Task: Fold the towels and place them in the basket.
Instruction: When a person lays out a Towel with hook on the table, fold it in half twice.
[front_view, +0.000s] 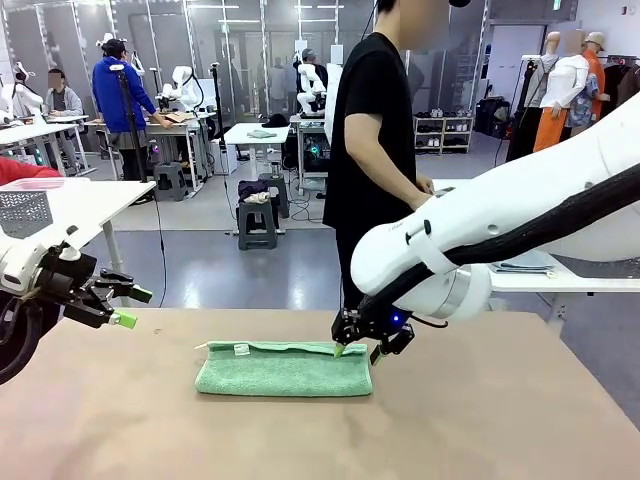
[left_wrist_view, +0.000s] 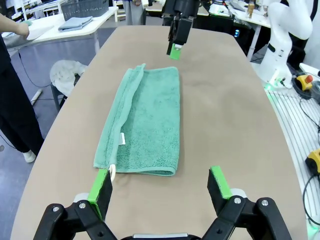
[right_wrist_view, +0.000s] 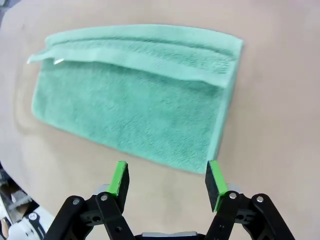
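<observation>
The broad tan surface (front_view: 500, 420) is carrying a mint-green terry towel (front_view: 283, 370), which is lying folded lengthwise at its middle, probably awaiting a second fold. The right tool (front_view: 362, 343) is hovering empty, jaws spread, just above the towel's end, seemingly lining up a grasp. The left tool (front_view: 133, 307) is hanging wide-jawed, well apart.

A tan table (front_view: 520, 420) filled the lower half of the front view. At its far edge, toward twelve o'clock, a person in a black T-shirt (front_view: 375, 130) stood side-on. At nine o'clock a pale mesh basket (front_view: 22, 212) sat on a white side table (front_view: 95, 198). Toward eleven o'clock, farther back, a grey stool (front_view: 257, 225) bore bundled cloth. In the left wrist view, a red-topped button (left_wrist_view: 306, 80) lay at three o'clock.
</observation>
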